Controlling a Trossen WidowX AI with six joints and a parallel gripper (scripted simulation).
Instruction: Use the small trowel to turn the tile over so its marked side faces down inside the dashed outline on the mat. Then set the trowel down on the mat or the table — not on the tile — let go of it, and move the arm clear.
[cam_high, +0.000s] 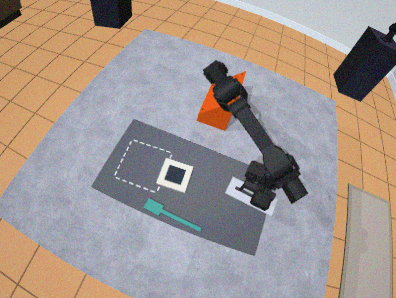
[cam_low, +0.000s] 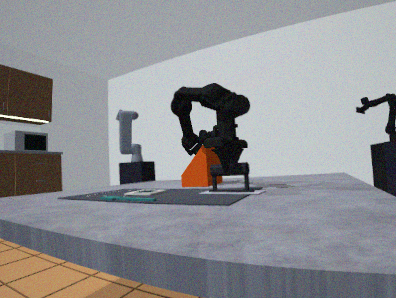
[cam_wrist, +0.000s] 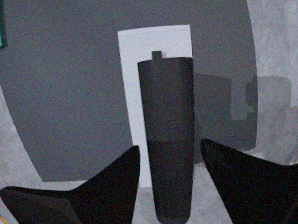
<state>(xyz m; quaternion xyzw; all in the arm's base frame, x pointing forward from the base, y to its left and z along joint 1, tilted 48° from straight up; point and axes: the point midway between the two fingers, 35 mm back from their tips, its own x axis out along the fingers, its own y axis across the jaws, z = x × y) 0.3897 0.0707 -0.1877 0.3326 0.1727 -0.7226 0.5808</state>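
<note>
The trowel (cam_high: 232, 187) (cam_low: 230, 170) (cam_wrist: 127, 75) has a pale flat blade and a raised black handle on two posts. It rests on the right part of the dark mat (cam_high: 215, 220). My gripper (cam_low: 231, 165) (cam_wrist: 170, 148) points down over the handle. Its fingers stand one on each side of the handle, with gaps visible in the wrist view, so it is open. The tile (cam_high: 187, 175) (cam_low: 142, 192) lies flat, with a pale border and a dark square showing on top. It overlaps the right side of the dashed outline (cam_high: 132, 141) and lies mostly outside it.
A teal flat tool (cam_high: 153, 206) (cam_low: 130, 199) with a thin handle lies near the mat's front edge; part shows in the wrist view (cam_wrist: 1, 30). An orange wedge-shaped block (cam_high: 215, 117) (cam_low: 197, 172) stands behind the mat, near the arm's base.
</note>
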